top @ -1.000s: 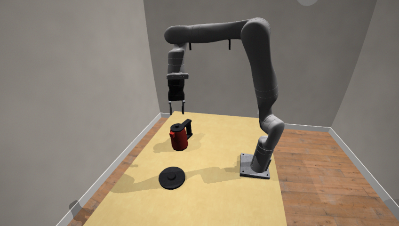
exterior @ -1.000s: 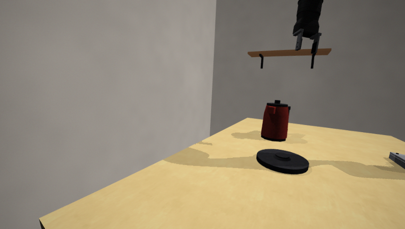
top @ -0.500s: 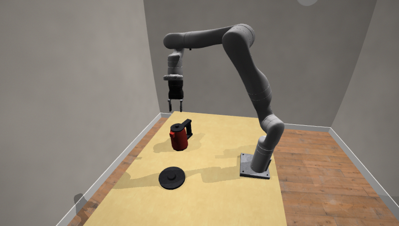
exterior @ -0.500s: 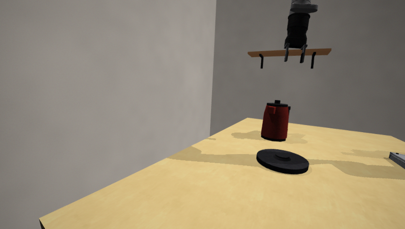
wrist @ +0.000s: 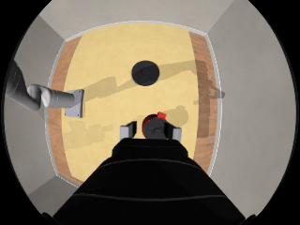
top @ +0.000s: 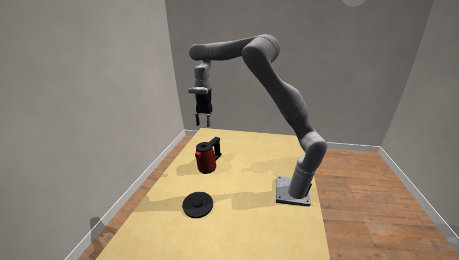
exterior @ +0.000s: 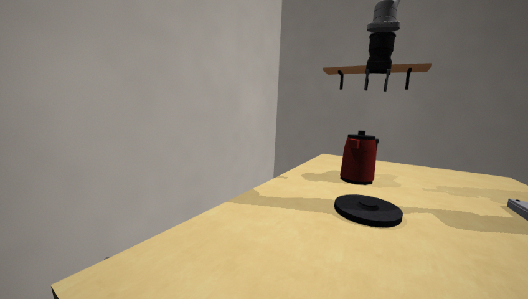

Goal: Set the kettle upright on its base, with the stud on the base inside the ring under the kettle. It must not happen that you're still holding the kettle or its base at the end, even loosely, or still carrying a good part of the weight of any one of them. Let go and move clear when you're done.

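A red kettle (top: 205,158) (exterior: 358,160) (wrist: 153,126) with a black lid and black handle stands upright on the table, away from its base. The round black base (top: 197,204) (exterior: 368,210) (wrist: 145,73) with a low stud in its middle lies flat on the table nearer the front. My gripper (top: 202,119) (exterior: 376,82) (wrist: 150,127) is open and empty. It points straight down and hangs well above the kettle, about over its handle side. In the wrist view the kettle shows between the two fingertips, far below.
The arm's grey mounting plate (top: 283,193) (wrist: 74,103) is bolted to the table to the right of the base. A wooden wall shelf (exterior: 340,69) on black brackets hangs behind the gripper. The table's left edge runs close to the kettle, with wooden floor (top: 370,199) around.
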